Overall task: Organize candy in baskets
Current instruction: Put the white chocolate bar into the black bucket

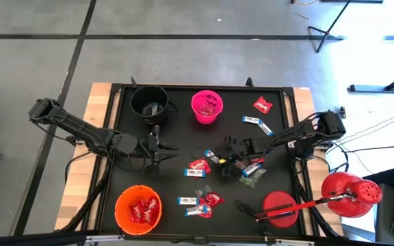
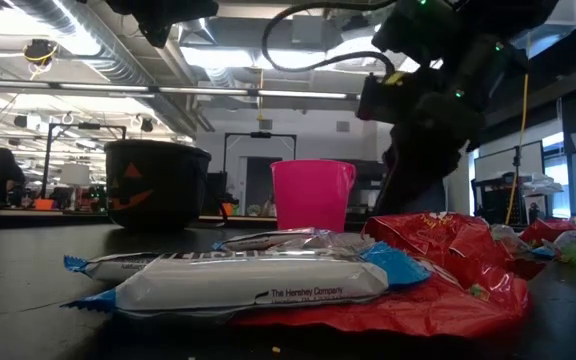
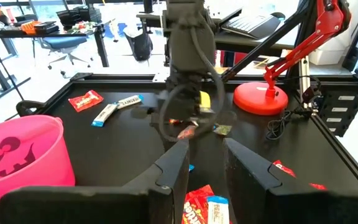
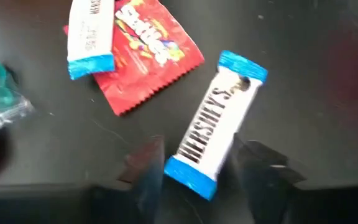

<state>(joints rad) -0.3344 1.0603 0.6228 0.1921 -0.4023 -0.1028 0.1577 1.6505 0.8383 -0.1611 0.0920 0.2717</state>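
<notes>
Starting on the left: the small round orange plastic bucket (image 1: pixel 138 209) at the near-left corner is already loaded with red packets, and the black round bucket with a handle (image 1: pixel 149 102) sits at the far left with something pale inside that can't be made out. The left gripper (image 1: pixel 164 148) is parked between those two, over bare mat; in its wrist view the fingers (image 3: pixel 174 169) are seen part-way apart with nothing between them, so nothing is held.

Next along, the bright pink plastic bucket (image 1: pixel 206 106) stands at the far middle. A loose scatter of shiny red packets and blue-and-white bars (image 1: pixel 200 200) lies near the front, right of the orange bucket.

Then the busy bit: the right gripper (image 1: pixel 230 149) is down low over the middle cluster. Its wrist view shows the jaws spread wide, straddling a white Hershey's bar with blue ends (image 4: pixel 215 124) lying flat on the black mat, with one end of the bar between the fingers (image 4: pixel 146 167). No squeeze is seen, so it's released, not grasping.

For a clean pick, it's reckoned the bar should be centred between the fingers first; it lies skewed, so a wrist twist would probably help. The neighbouring shiny red packet (image 4: pixel 145 53) and second blue-ended white bar (image 4: pixel 92 31) should be left undisturbed. Slippery wrapper, so a slow close is advised.
</notes>
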